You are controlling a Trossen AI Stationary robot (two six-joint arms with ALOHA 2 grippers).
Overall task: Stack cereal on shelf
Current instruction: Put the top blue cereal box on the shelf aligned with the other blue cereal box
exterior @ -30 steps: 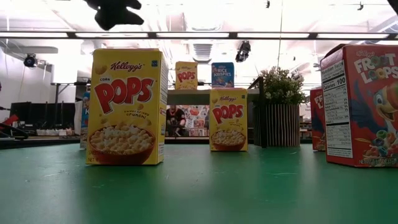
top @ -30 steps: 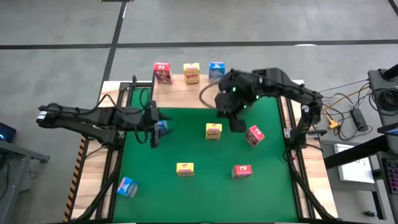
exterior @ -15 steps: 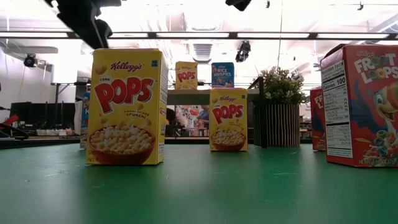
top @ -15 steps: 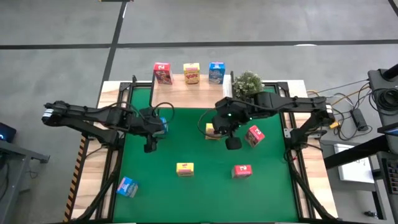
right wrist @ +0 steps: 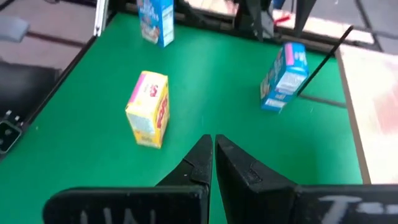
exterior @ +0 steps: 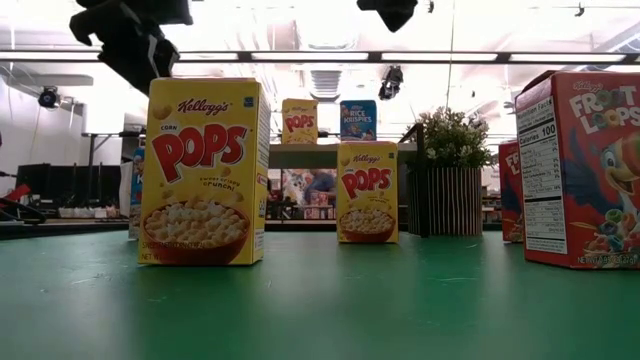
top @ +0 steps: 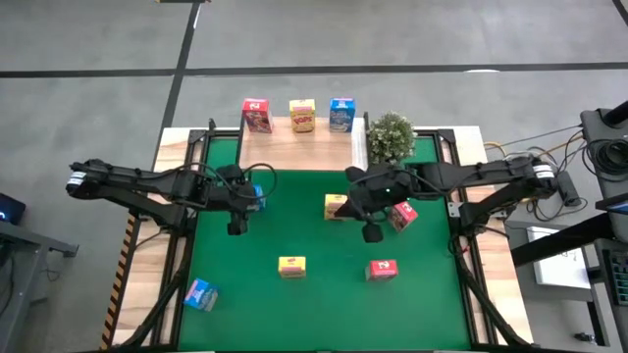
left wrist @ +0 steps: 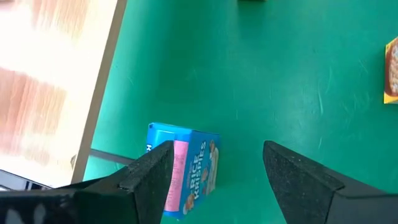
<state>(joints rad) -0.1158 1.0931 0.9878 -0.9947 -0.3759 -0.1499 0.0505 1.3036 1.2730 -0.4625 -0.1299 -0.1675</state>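
The left gripper (top: 236,226) hangs left of the plant (top: 391,135) with jaws apart, just above a blue box (left wrist: 182,170) standing near the counter (top: 294,304) edge. It should sink straight down until both fingers bracket the box's narrow sides, then close squarely. The shelf (top: 294,137), beside the plant, holds three boxes. The right gripper (top: 371,232), jaws together, hovers below the plant between a yellow box (top: 337,207) and a red box (top: 401,215).

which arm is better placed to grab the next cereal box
Probably left. The left gripper is open over the table's left side, with the blue Rice Krispies box close beside one finger. The right gripper is shut, holding nothing.
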